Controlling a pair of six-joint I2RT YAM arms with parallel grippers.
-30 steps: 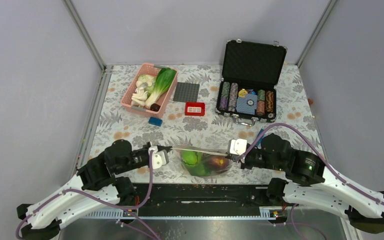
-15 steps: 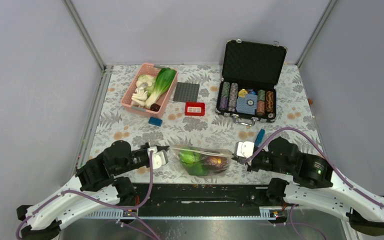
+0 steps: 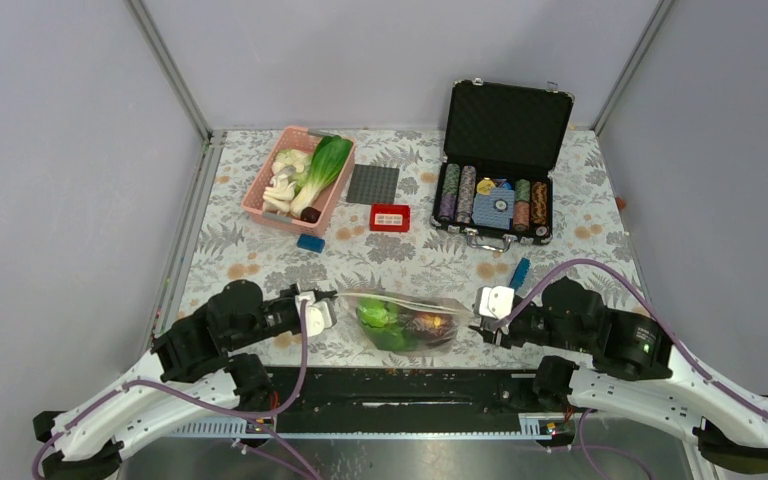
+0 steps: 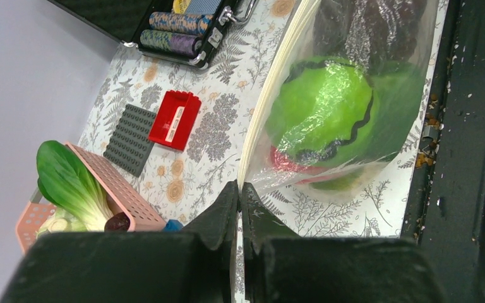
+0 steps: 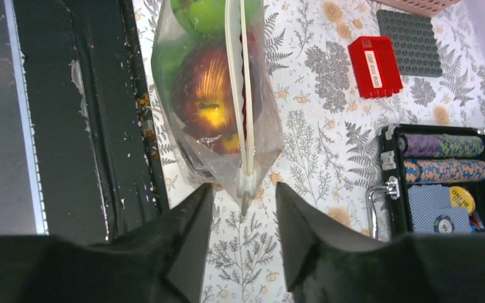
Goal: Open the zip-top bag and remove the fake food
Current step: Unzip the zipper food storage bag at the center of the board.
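Left hand: your left hand [image 4: 240, 186] is fully closed, pinching the left end of the zip-top bag [image 3: 412, 322] by its cream zip strip.
Right hand: your right hand [image 5: 243, 189] is partly open. The bag's right end sits in the gap between the fingers [image 5: 189, 214], and neither finger presses on it.
Bag position: it is upright, its top raised well above the table's near edge, stretched between your two hands, with the zip edge facing away from the arm bases.
Zip: in the right wrist view the two strips run side by side; you cannot tell whether they are sealed.
Fake food: the fake food [image 3: 384, 318] is all inside the bag, with a green striped melon towards your left hand and a red apple [image 5: 207, 95] towards your right.
Elsewhere on the table: a pink basket [image 3: 260, 196] with bok choy [image 3: 322, 168] far left, an open poker-chip case [image 3: 505, 120] far right, and a red brick [image 3: 390, 217] between them.
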